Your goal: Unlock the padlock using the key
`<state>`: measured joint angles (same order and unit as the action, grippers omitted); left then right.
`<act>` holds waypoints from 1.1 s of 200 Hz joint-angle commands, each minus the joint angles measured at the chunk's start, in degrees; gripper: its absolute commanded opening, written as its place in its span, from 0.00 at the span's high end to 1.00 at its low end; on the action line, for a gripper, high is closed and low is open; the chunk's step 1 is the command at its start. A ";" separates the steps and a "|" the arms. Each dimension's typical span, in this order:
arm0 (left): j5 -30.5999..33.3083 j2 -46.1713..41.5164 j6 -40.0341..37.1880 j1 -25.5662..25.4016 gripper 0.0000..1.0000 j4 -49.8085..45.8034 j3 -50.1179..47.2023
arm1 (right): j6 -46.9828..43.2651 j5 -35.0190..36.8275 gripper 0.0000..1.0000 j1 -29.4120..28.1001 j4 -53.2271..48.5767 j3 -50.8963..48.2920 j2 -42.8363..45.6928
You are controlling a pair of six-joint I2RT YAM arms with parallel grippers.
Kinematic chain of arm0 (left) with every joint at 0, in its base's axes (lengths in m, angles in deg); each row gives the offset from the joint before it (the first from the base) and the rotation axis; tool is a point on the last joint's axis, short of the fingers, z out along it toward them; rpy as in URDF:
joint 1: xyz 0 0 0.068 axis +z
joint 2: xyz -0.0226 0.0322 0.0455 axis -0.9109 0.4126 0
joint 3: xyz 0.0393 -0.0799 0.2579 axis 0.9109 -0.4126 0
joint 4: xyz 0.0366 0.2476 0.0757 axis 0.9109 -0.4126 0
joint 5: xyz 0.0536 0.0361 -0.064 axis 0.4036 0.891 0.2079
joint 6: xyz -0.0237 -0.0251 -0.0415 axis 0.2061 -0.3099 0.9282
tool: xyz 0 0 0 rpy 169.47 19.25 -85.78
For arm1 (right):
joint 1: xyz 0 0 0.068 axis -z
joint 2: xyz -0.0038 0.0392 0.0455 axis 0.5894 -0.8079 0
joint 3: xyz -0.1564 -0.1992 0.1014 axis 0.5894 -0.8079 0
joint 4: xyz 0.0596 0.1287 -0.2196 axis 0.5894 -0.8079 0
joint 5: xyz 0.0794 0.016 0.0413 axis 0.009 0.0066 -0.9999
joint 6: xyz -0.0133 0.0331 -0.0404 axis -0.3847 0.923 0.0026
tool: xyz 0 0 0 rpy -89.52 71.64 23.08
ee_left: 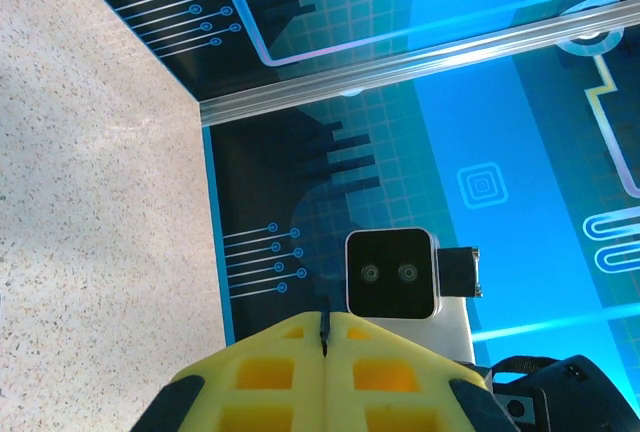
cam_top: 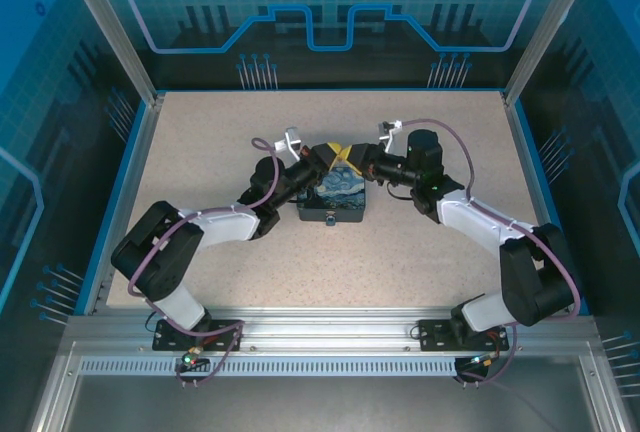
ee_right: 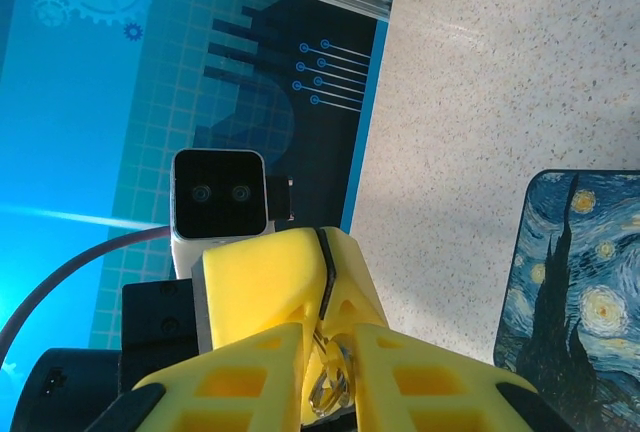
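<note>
Yellow right pincer around metal ring, above blue-swirl box.

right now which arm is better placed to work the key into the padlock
right, probably: the right fingers pinch a small metal piece, likely the key, with the padlock well below them. left fingers are shut.

The box lid is printed with blue swirls and yellow specks. The table is speckled beige. The fingers are coloured yellow, the walls blue.
</note>
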<state>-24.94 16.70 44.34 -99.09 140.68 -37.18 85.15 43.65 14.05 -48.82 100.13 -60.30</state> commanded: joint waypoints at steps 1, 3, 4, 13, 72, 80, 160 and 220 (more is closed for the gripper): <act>-1.95 0.97 0.33 -0.12 1.00 2.54 1.86 | -1.46 -2.44 0.81 0.98 0.50 -0.23 0.89; -2.02 0.98 0.37 -0.10 1.00 2.54 1.97 | -1.49 -2.51 0.82 1.06 0.50 -0.24 0.96; -2.09 1.01 0.36 -0.07 1.00 2.54 1.94 | -1.49 -2.49 0.82 1.06 0.50 -0.24 0.97; -2.39 1.12 0.40 -0.01 1.00 2.50 2.18 | -1.65 -2.88 0.83 1.18 0.57 -0.49 1.01; -2.67 1.57 0.35 0.07 1.00 2.49 2.71 | -3.49 -5.70 0.85 1.41 -0.24 -0.54 1.67; -2.79 1.59 0.36 0.10 1.00 2.48 2.84 | -3.82 -5.78 0.85 1.47 -0.51 -0.44 1.77; -2.68 1.92 0.44 0.13 1.00 2.45 2.91 | -4.32 -7.39 0.98 1.50 -0.29 -0.51 2.10; -2.51 1.92 0.22 0.37 1.00 2.19 3.15 | -4.90 -8.50 1.00 1.51 -0.75 -0.51 2.90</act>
<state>-26.95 17.82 44.78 -98.91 141.59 -36.02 81.72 40.00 15.69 -50.11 99.91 -59.58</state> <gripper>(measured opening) 0.053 0.050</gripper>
